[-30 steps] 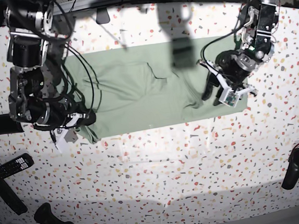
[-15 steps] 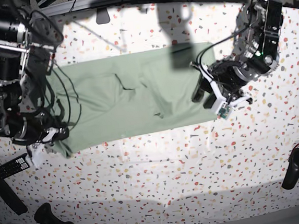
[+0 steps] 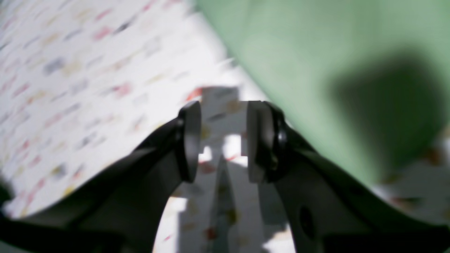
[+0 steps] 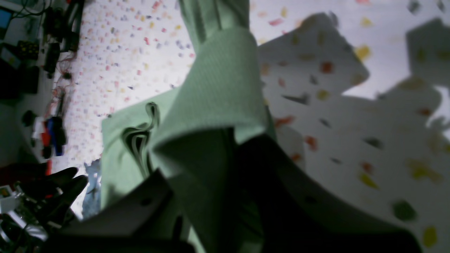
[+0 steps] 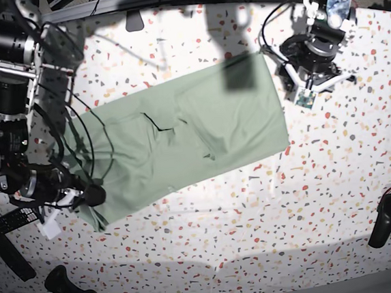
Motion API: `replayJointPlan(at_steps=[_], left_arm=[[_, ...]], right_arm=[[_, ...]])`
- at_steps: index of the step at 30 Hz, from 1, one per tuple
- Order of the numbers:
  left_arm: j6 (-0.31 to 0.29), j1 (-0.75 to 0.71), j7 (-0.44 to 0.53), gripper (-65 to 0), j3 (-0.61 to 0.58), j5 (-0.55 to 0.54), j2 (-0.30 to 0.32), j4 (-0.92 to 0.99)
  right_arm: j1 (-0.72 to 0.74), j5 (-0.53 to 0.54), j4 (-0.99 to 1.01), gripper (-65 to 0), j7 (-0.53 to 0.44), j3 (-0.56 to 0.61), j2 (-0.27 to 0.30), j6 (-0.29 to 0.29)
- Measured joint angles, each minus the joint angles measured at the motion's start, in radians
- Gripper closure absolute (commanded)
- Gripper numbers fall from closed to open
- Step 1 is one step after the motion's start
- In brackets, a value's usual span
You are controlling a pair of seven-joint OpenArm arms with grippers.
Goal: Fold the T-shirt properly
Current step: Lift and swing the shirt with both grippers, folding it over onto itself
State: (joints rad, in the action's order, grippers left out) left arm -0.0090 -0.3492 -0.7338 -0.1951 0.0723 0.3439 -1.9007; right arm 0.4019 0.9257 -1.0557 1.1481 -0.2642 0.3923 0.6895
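The large pale mint-green fabric T-shirt [image 5: 181,144] lies slanted on the speckled tabletop [image 5: 257,230]. The right gripper [image 4: 211,196] pinches its corner; the left gripper [image 3: 223,140] hangs parted and empty beside it. Regrip the free corner first, then pull level

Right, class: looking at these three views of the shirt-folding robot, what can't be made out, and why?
- Collar, buttons, label of the T-shirt: base view, too small or folded under.
- Right end effector tips: right wrist view, wrapped in cloth and shadow.
- Table speckles and shirt edge: left wrist view, motion blur.
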Motion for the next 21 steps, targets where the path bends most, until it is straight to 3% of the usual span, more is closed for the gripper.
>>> replayJointPlan(at_steps=[7, 9, 12, 21], left_arm=[[0.002, -0.006, 0.011, -19.6, 0.0, -0.001, 0.0, 0.0], [0.002, -0.006, 0.02, -19.6, 0.0, -0.047, -0.001, 0.0], [-0.046, -0.005, 0.036, -19.6, 0.0, -0.11, -0.006, 0.014], [-0.045, -0.002, 0.08, -19.6, 0.001, -0.09, -0.082, 0.117]], right_arm=[[0.0, 0.017, -0.081, 0.0, 0.005, 0.0, -0.058, 0.0], [0.0, 0.018, -0.101, 0.0, 0.006, 0.0, -0.081, 0.0], [0.0, 0.018, -0.127, 0.0, 0.005, 0.0, -0.121, 0.0], [0.0, 0.018, -0.139, 0.0, 0.005, 0.0, -0.24, 0.0]])
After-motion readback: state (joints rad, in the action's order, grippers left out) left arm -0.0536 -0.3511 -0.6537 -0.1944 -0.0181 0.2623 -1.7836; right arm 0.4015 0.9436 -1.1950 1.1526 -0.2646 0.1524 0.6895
